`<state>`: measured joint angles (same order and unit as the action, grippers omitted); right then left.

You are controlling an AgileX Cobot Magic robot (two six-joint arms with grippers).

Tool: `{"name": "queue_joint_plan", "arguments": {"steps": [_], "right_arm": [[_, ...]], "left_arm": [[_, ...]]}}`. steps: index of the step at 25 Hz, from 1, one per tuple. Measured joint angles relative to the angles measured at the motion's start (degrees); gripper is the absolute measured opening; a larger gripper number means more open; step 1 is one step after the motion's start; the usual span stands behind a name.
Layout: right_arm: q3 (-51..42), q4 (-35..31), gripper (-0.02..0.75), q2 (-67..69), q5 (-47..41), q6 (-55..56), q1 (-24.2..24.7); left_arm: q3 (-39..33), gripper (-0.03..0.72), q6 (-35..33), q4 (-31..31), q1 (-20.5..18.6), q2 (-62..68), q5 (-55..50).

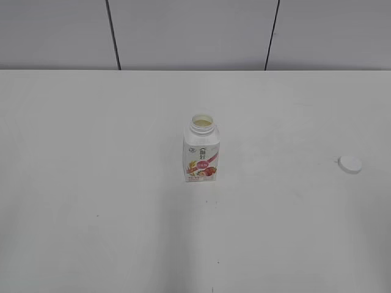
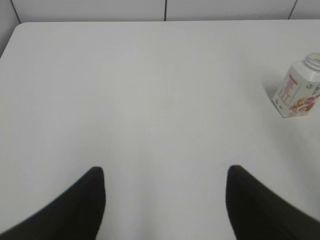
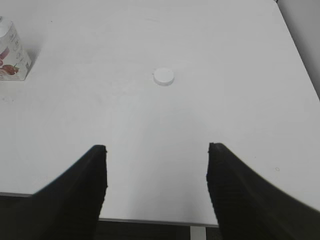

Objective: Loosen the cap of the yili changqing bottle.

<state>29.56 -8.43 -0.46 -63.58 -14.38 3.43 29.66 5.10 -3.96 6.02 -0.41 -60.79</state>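
The yili changqing bottle (image 1: 201, 151) stands upright in the middle of the white table, its neck open with no cap on it. It also shows in the left wrist view (image 2: 298, 88) and at the left edge of the right wrist view (image 3: 10, 52). The white cap (image 1: 350, 163) lies flat on the table far to the bottle's right, and it also shows in the right wrist view (image 3: 164, 76). My left gripper (image 2: 165, 172) is open and empty, well short of the bottle. My right gripper (image 3: 157, 150) is open and empty above the table's front edge. Neither gripper appears in the exterior view.
The white table (image 1: 91, 183) runs back to a grey panelled wall (image 1: 183, 30). The table's front edge (image 3: 150, 221) lies under my right gripper, with dark floor below. The table's right edge (image 3: 300, 45) shows in the right wrist view.
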Motion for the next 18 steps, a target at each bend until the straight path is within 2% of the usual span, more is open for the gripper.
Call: {"name": "queue_joint_plan", "arguments": {"steps": [3, 18], "right_arm": [[0.0, -0.1, 0.501, 0.0, 0.0, 0.0, 0.0], [0.0, -0.3, 0.501, 0.0, 0.2, 0.1, 0.0]], "left_arm": [[0.0, 0.470, 0.0, 0.9, -1.2, 0.0, 0.0], [0.0, 0.441, 0.0, 1.5, -1.2, 0.0, 0.1]]}}
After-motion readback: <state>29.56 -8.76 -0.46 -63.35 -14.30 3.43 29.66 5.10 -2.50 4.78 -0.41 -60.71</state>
